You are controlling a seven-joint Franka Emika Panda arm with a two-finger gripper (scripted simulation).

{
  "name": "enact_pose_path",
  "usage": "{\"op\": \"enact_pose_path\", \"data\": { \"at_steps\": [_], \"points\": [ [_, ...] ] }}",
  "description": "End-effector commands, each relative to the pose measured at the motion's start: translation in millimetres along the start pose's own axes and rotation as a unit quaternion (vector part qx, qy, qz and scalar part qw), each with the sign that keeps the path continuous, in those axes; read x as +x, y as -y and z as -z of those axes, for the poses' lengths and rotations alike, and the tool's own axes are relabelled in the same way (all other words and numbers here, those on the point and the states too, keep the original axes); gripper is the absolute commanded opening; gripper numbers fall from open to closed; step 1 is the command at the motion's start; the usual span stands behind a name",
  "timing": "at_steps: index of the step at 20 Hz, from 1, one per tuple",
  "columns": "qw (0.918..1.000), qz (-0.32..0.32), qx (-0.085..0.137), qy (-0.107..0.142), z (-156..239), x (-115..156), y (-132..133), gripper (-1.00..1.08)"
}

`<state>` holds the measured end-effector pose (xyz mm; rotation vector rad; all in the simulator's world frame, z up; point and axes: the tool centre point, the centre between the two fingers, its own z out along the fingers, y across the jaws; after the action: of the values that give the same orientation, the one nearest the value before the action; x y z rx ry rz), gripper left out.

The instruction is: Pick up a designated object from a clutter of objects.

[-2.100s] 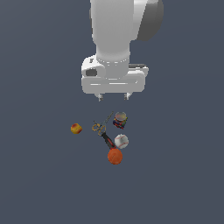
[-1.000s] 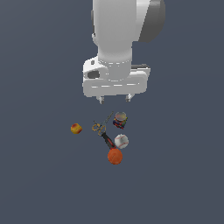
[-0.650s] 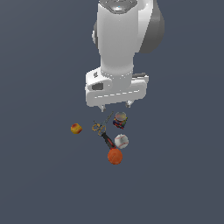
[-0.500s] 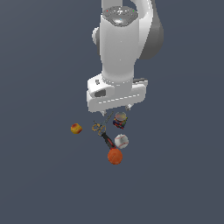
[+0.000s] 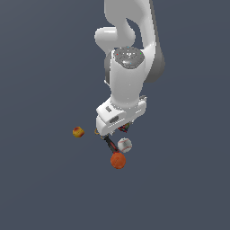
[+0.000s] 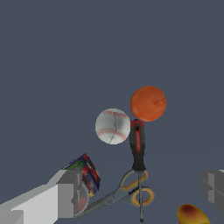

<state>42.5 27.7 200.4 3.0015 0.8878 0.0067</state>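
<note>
The baseball (image 6: 113,126), mid-frame, is apparently being approached; wide-spread jaws must be centred over it and lowered.

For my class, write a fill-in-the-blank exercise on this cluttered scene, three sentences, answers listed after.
1. The white baseball has thin stitching lines coloured ____.
2. In the wrist view, the ball touching the tip of the red-black tool handle is the ____ ball.
3. The claw is ____, holding nothing, with the scissors showing between its fingers.

Missing words: red; orange; open
</note>
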Motion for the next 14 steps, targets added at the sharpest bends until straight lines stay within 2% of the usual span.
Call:
{"op": "enact_pose_path", "data": {
  "at_steps": [1,8,14],
  "points": [
    [0.9992,0.039,0.000,0.001,-17.3,4.1,1.5,1.00],
    [0.9905,0.138,0.002,0.001,-61.9,12.6,8.0,1.00],
    [0.9811,0.194,0.004,0.000,-87.4,16.3,13.2,1.00]
  ]
}}
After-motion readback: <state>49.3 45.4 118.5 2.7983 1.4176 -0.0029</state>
